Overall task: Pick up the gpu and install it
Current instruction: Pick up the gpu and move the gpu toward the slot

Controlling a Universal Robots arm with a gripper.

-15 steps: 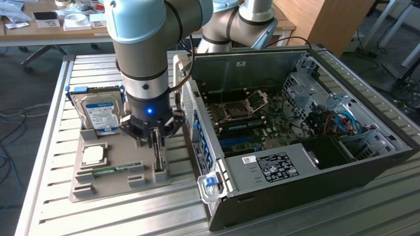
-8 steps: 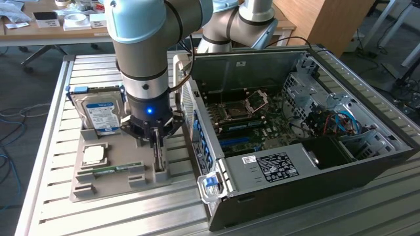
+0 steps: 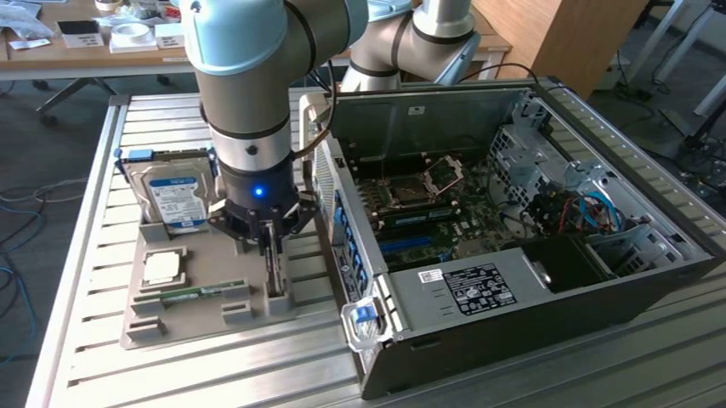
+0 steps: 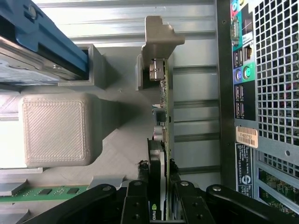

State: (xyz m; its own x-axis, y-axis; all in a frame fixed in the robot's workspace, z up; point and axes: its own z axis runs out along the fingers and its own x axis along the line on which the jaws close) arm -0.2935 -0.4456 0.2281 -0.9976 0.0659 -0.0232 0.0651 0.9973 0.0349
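**Black-faced gpu (image 4: 163, 116) on edge in its slot, gripper (image 4: 159, 186) astride it**

Position. The gpu stands on its long edge in a slot of the grey printed tray (image 3: 182, 323), along the tray's side closest to the computer case (image 3: 545, 323). The tray lies at the exterior view's left of the case, just beside it. The card's lower edge looks seated in the slot, not raised.

Gripper. The arm points straight down over the card. In the wrist view the dark fingers (image 4: 135, 200) sit one on each face of the board, with no gap that I can make out. I read this as closed on the gpu at its upper edge.

Key relation. The card is directly under the gripper, between the jaws. Its long axis runs away from the fingers toward the pale metal bracket (image 4: 156, 39), parallel to the case's perforated rear panel (image 4: 275, 93). The jaws close across the board's thin dimension, at right angles to that axis. How much of the card extends on the other side of the fingers I cannot tell.

Surroundings. The hard drive (image 3: 176, 200) and the green RAM stick (image 3: 193, 295) sit in the same tray, apart from the card. The case lies open side up, with the motherboard (image 3: 420, 200) exposed, at the exterior view's right of the gripper.

Judgement. The grip looks square to the board. The slot walls are close, so any tilt could bind the card.
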